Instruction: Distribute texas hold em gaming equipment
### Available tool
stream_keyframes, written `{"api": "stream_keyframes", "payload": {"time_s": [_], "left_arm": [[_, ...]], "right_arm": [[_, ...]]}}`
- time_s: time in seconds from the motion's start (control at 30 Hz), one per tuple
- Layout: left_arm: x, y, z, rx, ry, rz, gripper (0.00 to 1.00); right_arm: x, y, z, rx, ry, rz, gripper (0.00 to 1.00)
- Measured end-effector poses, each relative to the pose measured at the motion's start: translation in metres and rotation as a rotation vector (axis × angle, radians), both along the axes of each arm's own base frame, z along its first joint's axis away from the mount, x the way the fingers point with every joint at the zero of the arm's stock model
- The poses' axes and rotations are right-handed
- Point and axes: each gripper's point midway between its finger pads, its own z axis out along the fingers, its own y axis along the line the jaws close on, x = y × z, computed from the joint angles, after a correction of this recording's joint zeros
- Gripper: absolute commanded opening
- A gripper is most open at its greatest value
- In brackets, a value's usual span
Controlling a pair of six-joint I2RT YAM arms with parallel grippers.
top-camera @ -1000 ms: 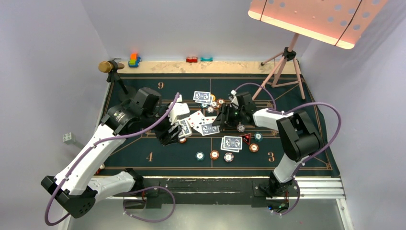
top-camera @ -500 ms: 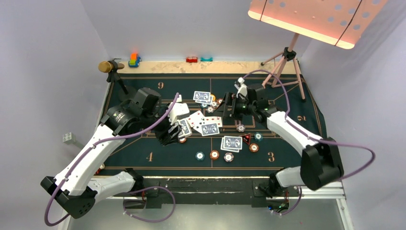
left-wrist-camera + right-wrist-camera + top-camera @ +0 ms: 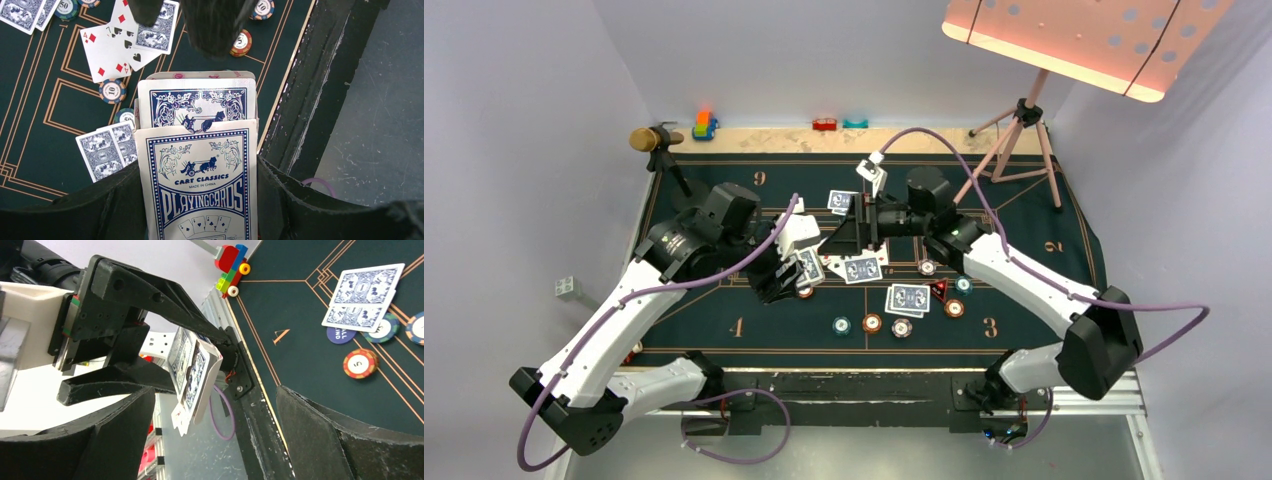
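Though cluttered at centre, green felt mat (image 3: pixel 696 318) lies bare at near-left corner and along right edge. By near edge: three chips (image 3: pixel 872 323); face-down card pair (image 3: pixel 908 298) just beyond. Left of centre, left gripper (image 3: pixel 776 285) pinches card deck (image 3: pixel 199 175), arm bent up from near-left base. Toward centre, right gripper (image 3: pixel 839 232) reaches leftward at deck, fingers spread wide. Far edge: microphone (image 3: pixel 644 139), toy blocks (image 3: pixel 704 125); tripod (image 3: pixel 1022 125) at far-right corner.
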Motion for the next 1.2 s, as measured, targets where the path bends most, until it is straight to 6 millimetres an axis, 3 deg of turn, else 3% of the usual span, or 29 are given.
{"api": "stream_keyframes", "payload": {"time_s": [0.4, 0.47, 0.63, 1.2], "left_arm": [[0.0, 0.0, -0.001, 0.002, 0.002, 0.0, 0.0], [0.0, 0.0, -0.001, 0.001, 0.002, 0.0, 0.0], [0.0, 0.0, -0.001, 0.002, 0.002, 0.0, 0.0], [-0.002, 0.002, -0.003, 0.016, 0.013, 0.004, 0.0]], "right_arm": [[-0.017, 0.04, -0.016, 0.03, 0.044, 0.092, 0.98], [-0.017, 0.043, -0.02, 0.034, 0.055, 0.093, 0.93], [-0.018, 0.043, -0.036, 0.022, 0.1, 0.09, 0.77], [-0.019, 0.036, -0.042, 0.04, 0.152, 0.083, 0.64]]}}
